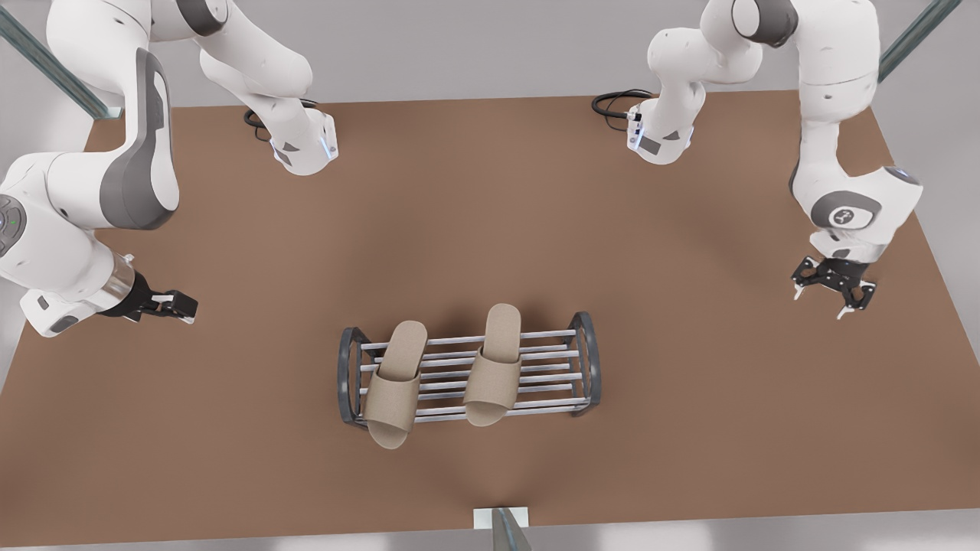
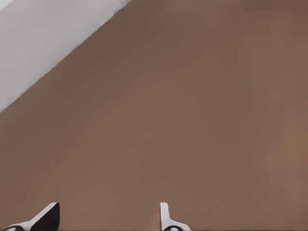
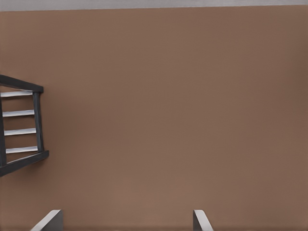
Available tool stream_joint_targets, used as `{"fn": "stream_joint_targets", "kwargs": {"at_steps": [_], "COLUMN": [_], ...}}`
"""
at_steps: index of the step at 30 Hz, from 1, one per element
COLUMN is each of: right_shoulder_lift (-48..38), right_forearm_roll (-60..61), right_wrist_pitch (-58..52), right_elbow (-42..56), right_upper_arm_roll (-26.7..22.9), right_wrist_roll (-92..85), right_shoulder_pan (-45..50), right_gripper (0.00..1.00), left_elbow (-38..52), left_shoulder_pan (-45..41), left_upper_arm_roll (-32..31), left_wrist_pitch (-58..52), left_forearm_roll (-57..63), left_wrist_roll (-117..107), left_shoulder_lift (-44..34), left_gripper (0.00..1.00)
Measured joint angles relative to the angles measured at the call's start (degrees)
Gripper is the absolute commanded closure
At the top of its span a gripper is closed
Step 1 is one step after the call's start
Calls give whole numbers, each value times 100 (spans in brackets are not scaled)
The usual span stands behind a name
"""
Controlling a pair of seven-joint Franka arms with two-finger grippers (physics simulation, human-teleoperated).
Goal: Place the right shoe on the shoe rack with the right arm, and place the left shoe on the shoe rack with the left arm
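Both slippers lie across the shoe rack (image 1: 468, 373): left shoe (image 1: 396, 383) overhanging the near rail, right shoe (image 1: 494, 364) beside it, apart. Left end effector (image 2: 108, 219) and right end effector (image 3: 127, 220) hang over bare surface (image 1: 689, 398), fingers apart, holding nothing. Judgement: placement done; retreat well, keeping both arms wide of the rack.

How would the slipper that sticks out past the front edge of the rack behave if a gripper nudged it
The overhanging slipper looks like soft fabric, so probably light and bendy. It lies across smooth bars of the shoe rack with one end past the edge, so a nudge might slide or tip it off. Flat-soled, it likely won't roll.
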Motion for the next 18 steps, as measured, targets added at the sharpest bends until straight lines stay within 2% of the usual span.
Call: {"fn": "stream_joint_targets", "kwargs": {"at_steps": [1,3,6,10,12,16,18], "right_shoulder_lift": [0,0,7,9,9,9,9], "right_forearm_roll": [0,2,3,4,4,4,4], "right_wrist_pitch": [0,-1,-1,8,15,28,36], "right_elbow": [0,0,0,0,0,0,0], "right_upper_arm_roll": [0,0,-2,-5,-6,-5,-6], "right_wrist_roll": [-4,-13,-23,-35,-40,-49,-52], "right_shoulder_pan": [0,0,0,1,-1,1,1], "right_gripper": [0,0,0,0,0,0,0], "left_elbow": [243,719,1016,790,1214,3475,3877], "left_shoulder_pan": [-123,-273,-196,59,78,59,58], "left_upper_arm_roll": [-692,-1647,-2038,-2658,-2803,-2854,-2847], "left_wrist_pitch": [-494,-1265,-2137,-2717,-2945,-4533,-5241], "left_forearm_roll": [1014,2445,4167,6240,5942,5464,5391], "left_wrist_roll": [-739,-2115,-3822,-5614,-6550,-7898,-8423], "left_shoulder_lift": [-46,36,34,67,20,-226,-144], "left_gripper": [0,0,0,0,0,0,0]}}
